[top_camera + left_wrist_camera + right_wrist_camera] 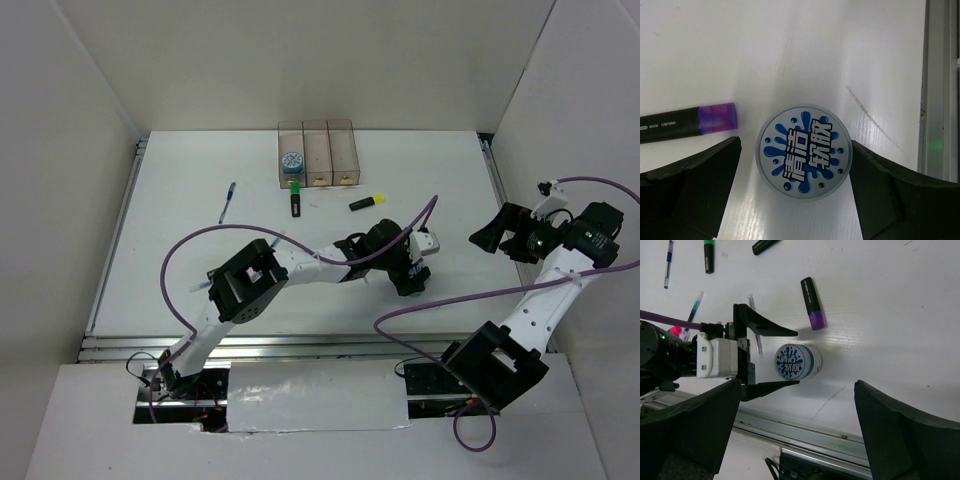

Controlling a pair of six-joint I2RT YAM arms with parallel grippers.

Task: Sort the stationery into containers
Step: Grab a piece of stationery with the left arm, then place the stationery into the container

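Near the desk [450, 180] front edge, right of centre, left tool [795, 146] is spread wide. Its matte black wedge fingers [695, 190] sit either side of a round gel tub [804, 152], not clamped. A sliver of desk shows on one side; the other finger is about at its rim. Tub stands upright: grey rim, glossy blue splash label, white characters. Purple-capped highlighter [690, 122], black barrel, translucent cap, just beside. Right tool [797, 385] also fully apart, empty, off to the right. Far side: three clear brownish boxy containers [341, 140] joined in a row, second gel tub [291, 160] in the leftmost. Green-capped highlighter [296, 202], yellow-capped highlighter [367, 203] and thin pen [228, 202] lie loose on the white, faintly lined desk.
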